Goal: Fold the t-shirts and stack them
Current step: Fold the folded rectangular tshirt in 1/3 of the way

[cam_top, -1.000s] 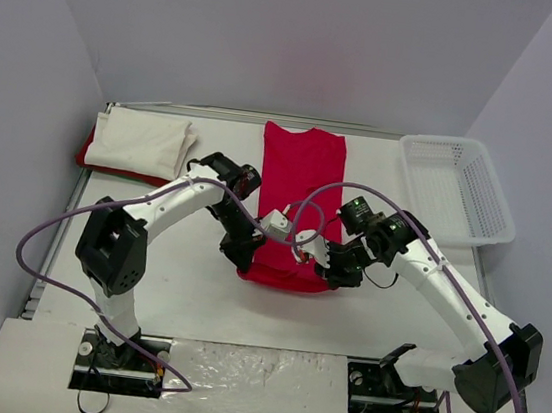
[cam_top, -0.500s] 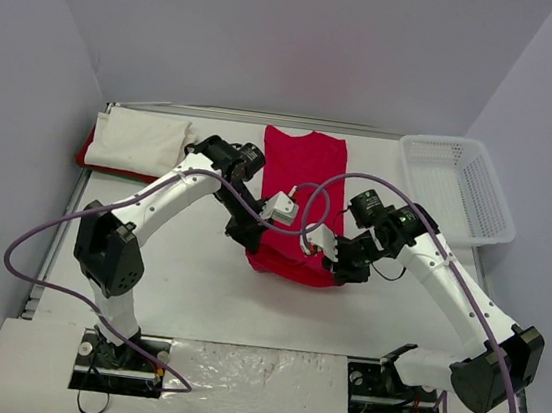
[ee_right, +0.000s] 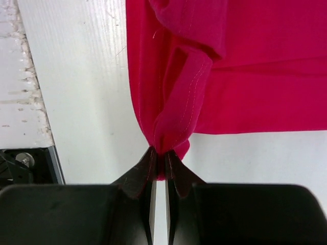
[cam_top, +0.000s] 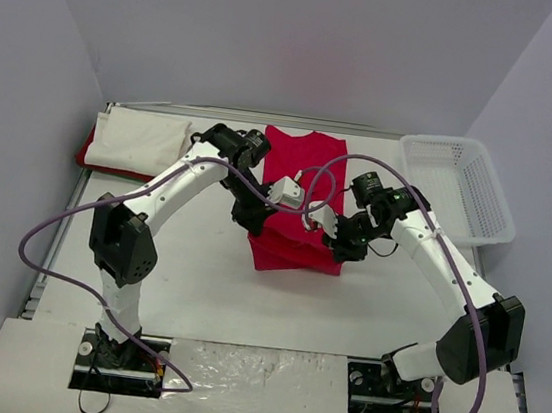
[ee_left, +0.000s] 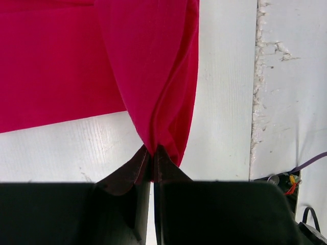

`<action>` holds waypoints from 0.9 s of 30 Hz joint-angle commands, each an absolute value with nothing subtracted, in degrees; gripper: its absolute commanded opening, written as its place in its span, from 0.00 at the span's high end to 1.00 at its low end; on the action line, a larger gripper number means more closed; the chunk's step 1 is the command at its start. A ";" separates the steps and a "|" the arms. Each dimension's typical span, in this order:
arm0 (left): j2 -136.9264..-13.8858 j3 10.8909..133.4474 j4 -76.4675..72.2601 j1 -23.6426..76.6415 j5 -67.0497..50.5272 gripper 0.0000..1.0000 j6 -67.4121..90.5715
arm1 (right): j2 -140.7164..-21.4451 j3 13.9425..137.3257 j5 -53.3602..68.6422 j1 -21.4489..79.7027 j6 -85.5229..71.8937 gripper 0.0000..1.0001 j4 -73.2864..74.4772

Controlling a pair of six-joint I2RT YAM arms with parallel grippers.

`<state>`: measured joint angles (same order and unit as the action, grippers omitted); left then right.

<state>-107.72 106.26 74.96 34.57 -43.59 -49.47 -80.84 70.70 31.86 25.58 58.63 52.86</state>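
We are mid-fold: red t-shirt [cam_top: 307, 160] at table [cam_top: 187, 276] centre, near hem lifted. Left gripper [ee_left: 152, 158] and right gripper [ee_right: 159, 161] each clenched on hem corner (cloth bunched in each pinch). Next, we judge: carry hem toward collar end, lay flat, let go.

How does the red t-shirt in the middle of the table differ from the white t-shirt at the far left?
The red t-shirt is mid-fold; the white t-shirt is folded compact. The left gripper and right gripper pinch the red t-shirt's near edge; nothing holds the white t-shirt. Both are plain cloth.
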 commanded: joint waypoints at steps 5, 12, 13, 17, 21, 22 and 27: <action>-110.21 112.93 89.03 34.72 -40.61 0.98 -48.69 | -84.46 74.88 29.53 22.94 58.09 1.00 51.68; -114.17 117.15 89.03 34.63 -39.38 0.98 -48.34 | -87.01 78.04 28.74 19.25 59.41 1.00 49.93; -114.87 117.51 88.86 34.72 -39.29 0.98 -48.25 | -87.71 78.31 28.57 18.90 59.50 1.00 49.66; -116.36 119.61 88.59 34.37 -38.32 0.98 -47.99 | -89.47 79.89 29.44 17.41 60.03 1.00 48.17; -117.51 121.19 88.24 33.84 -37.36 0.98 -47.55 | -91.93 81.21 29.97 16.88 60.99 1.00 47.99; -117.94 121.38 87.81 33.75 -37.09 0.98 -47.37 | -92.89 81.47 29.97 16.79 61.26 1.00 47.90; -119.97 123.92 87.89 33.22 -35.95 0.98 -47.11 | -95.71 83.40 30.15 15.65 62.05 1.00 47.11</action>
<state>-120.03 121.03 74.74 32.62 -36.97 -44.88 -94.15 80.77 30.87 17.15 63.64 47.11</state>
